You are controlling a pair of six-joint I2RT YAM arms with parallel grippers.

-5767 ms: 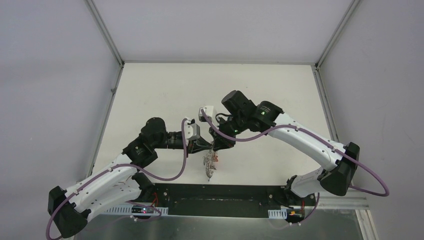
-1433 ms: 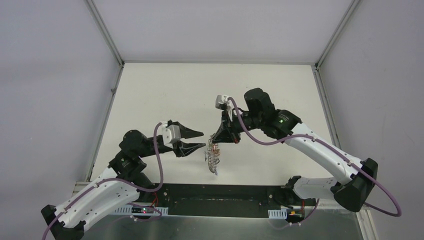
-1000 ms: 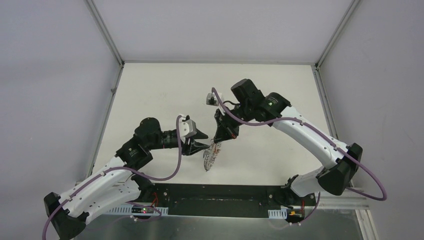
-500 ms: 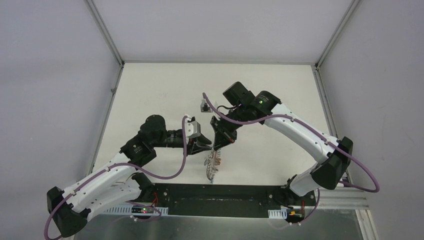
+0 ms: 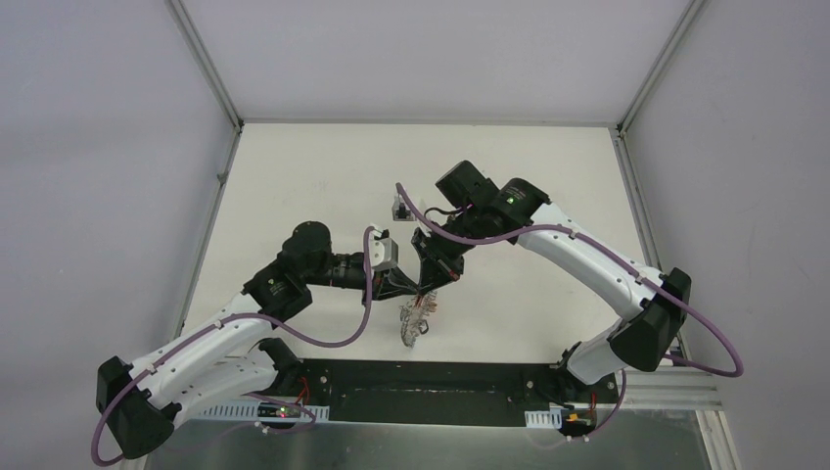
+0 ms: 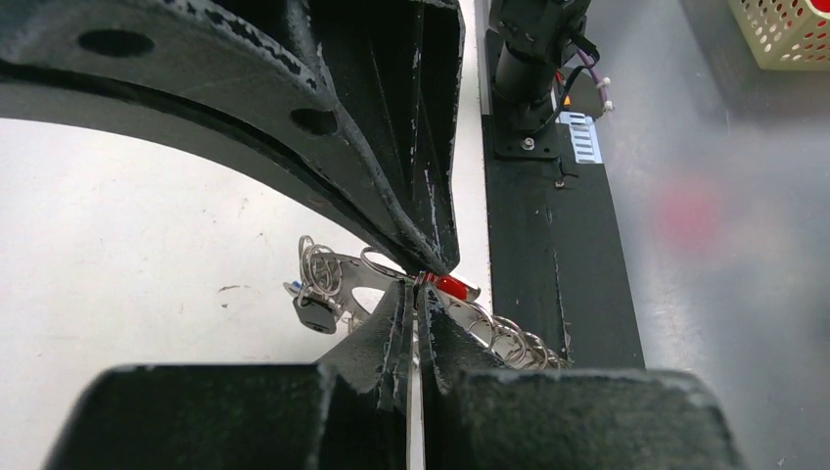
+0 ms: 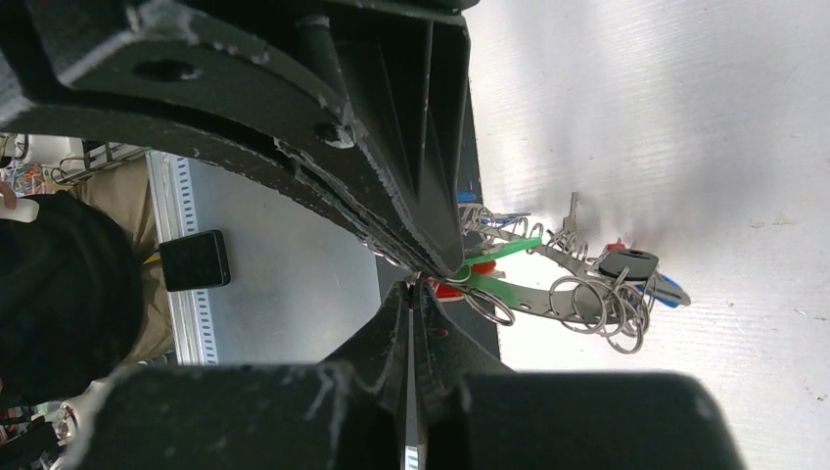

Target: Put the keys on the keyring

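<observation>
The large flat grey metal keyring is held over the near middle of the white worktop. It is pinched at its rim by the right gripper, whose jaws are pressed together on the metal. One edge alone is gripped, so that the rest of the rim, with its small wire loops, is left exposed and steadied for the other arm.

The left gripper is set tip to tip against the right one, its jaws clamped narrow. The small silver key with the red oblong plastic tag appears to be nipped at their very ends. Only the red tag is seen, the blade being hidden. So close a meeting of the two grippers is judged to serve the threading of that key onto a loop just beside the held spot.

A green plastic tag and a black-tagged key are seen hanging at the rim. A blue plastic tag shows at the far edge, but whether its key is threaded cannot be told. Nor can it be told whether the lowest part of the keyring touches the worktop.
</observation>
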